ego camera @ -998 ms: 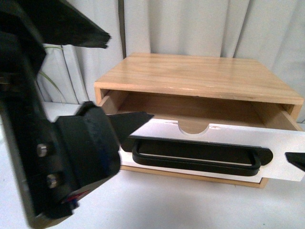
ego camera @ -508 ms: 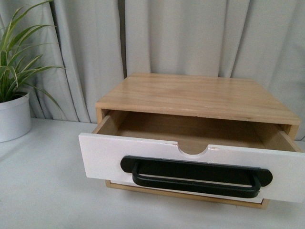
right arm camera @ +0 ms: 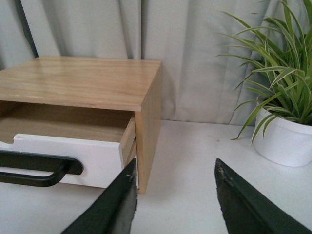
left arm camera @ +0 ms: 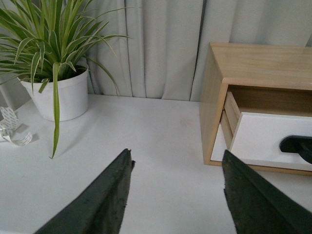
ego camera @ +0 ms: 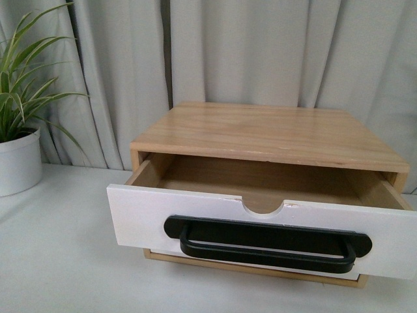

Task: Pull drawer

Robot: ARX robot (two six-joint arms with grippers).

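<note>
The drawer (ego camera: 150, 218) stands pulled out of its light wood cabinet (ego camera: 267, 134), white front forward, with a long black bar handle (ego camera: 267, 244) and a half-round notch in its top edge. Its inside looks empty. Neither arm shows in the front view. In the left wrist view my left gripper (left arm camera: 176, 163) is open over bare table, left of the cabinet (left arm camera: 214, 107), with the drawer (left arm camera: 265, 141) beyond its fingers. In the right wrist view my right gripper (right arm camera: 174, 176) is open, by the cabinet's right front corner (right arm camera: 148, 126), apart from the drawer (right arm camera: 97, 156).
A potted plant in a white pot (ego camera: 18, 160) stands at the far left of the white table (ego camera: 65, 261). A second white-potted plant (right arm camera: 285, 139) stands right of the cabinet. Grey curtains hang behind. A strip of white tape (left arm camera: 12, 136) lies by the left pot.
Two seconds ago my left arm filled the left of the front view with its finger near the handle. It has since drawn back out of that view. The drawer stays pulled out.
</note>
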